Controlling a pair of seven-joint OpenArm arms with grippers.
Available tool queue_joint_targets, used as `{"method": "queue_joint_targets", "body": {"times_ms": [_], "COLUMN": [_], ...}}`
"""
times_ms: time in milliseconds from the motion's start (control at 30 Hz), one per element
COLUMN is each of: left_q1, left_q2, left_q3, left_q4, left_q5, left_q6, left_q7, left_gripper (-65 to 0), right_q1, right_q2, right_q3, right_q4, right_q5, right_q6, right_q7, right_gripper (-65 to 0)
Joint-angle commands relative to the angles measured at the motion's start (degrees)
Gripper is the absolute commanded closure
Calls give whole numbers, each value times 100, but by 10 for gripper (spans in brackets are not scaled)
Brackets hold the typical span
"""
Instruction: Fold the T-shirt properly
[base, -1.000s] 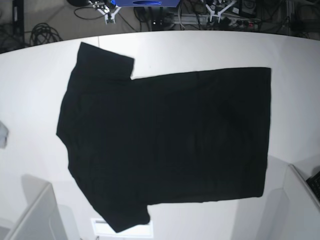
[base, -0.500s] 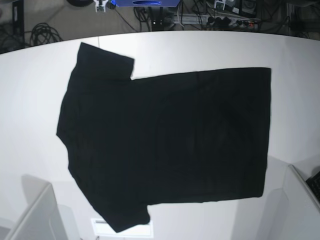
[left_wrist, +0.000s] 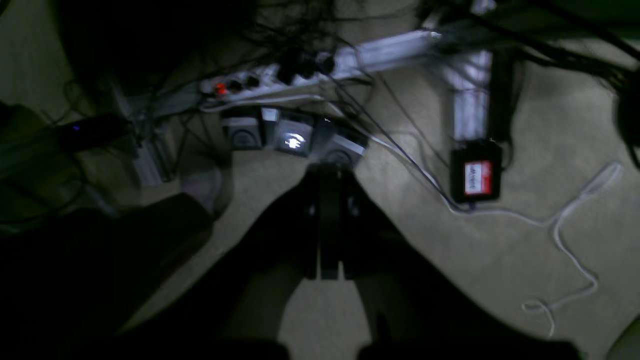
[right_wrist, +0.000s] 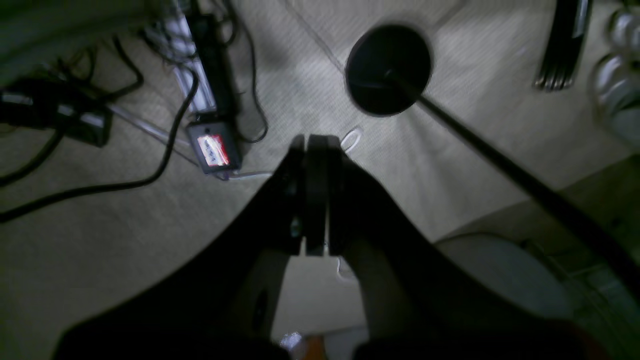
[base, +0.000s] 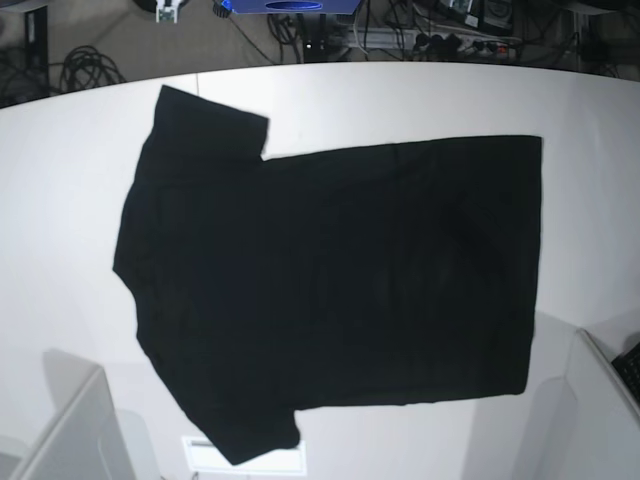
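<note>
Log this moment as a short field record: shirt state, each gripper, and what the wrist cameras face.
T-shirt: T-shirt lies spread flat and unfolded on the white table, both sleeves out, no print showing
Left gripper: left gripper shut, empty, off the table
Right gripper: right gripper shut, empty, off the table
Left wrist faces: floor, power strip, cables
Right wrist faces: floor, round black base
Fold progress: not yet begun
</note>
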Motion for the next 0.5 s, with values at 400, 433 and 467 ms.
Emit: {"method": "queue_joint_targets", "body": {"times_ms": [400, 433, 467], "left_q1": [1398, 1451, 1512], "left_q2": [-29, -29, -29], "left_q3": [-880, -924, -959], "left_q4": [2504, 2653, 2829], "left_q5": [10, 10, 10], "left_q6": [43, 43, 34], "left_q7": [-73, -64, -64], "left_gripper": [0, 0, 0], "right_q1": [-675, -675, -684], "right_q2": [-296, -296, -296], "right_q3": [739, 819, 924], "right_q4": [2357, 2481, 2639], "right_q5": [14, 14, 14], "right_q6": [-10, -10, -10], "right_q7": [-1170, -1205, -1249], "right_gripper": [0, 0, 0]}}
